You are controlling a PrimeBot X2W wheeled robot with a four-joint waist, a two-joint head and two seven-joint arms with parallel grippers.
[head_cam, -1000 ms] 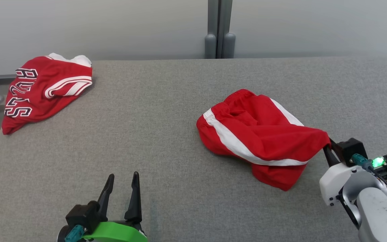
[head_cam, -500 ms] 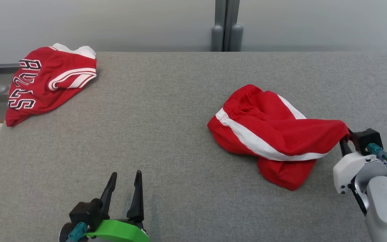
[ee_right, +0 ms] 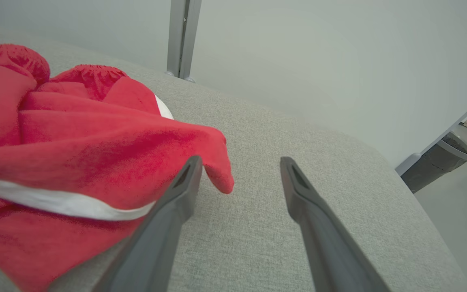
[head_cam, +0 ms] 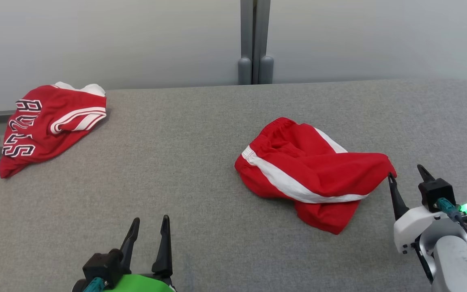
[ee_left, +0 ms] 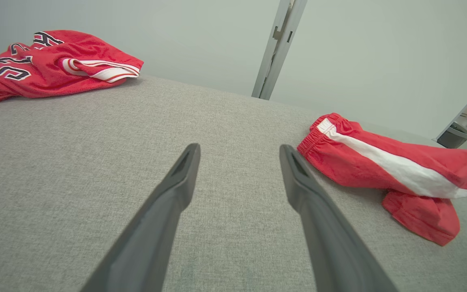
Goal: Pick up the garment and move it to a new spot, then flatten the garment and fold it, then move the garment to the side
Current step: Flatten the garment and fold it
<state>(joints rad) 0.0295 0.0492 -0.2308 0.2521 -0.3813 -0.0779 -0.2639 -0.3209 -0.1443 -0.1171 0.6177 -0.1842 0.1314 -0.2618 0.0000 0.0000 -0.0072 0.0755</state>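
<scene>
The garment (head_cam: 310, 170), red shorts with a white side stripe, lies crumpled right of centre on the grey table (head_cam: 185, 138); it also shows as the garment (ee_left: 387, 170) and the garment (ee_right: 75, 162) in the wrist views. My right gripper (head_cam: 405, 173) stands open just right of its loose corner, its left fingertip (ee_right: 191, 166) touching or nearly touching the cloth, nothing held between the jaws. My left gripper (head_cam: 149, 223) is open near the front edge, well left of the garment, with bare table between its fingers (ee_left: 185, 170).
A second red garment with black-and-white lettering (head_cam: 47, 121) lies at the table's far left corner. A grey post (head_cam: 253, 40) rises behind the table against a pale wall. A dark bin (ee_right: 440, 160) stands on the floor past the right edge.
My right gripper has opened and let go of the garment's corner, which has dropped onto the table. The head camera has shifted. The left gripper has not moved.
</scene>
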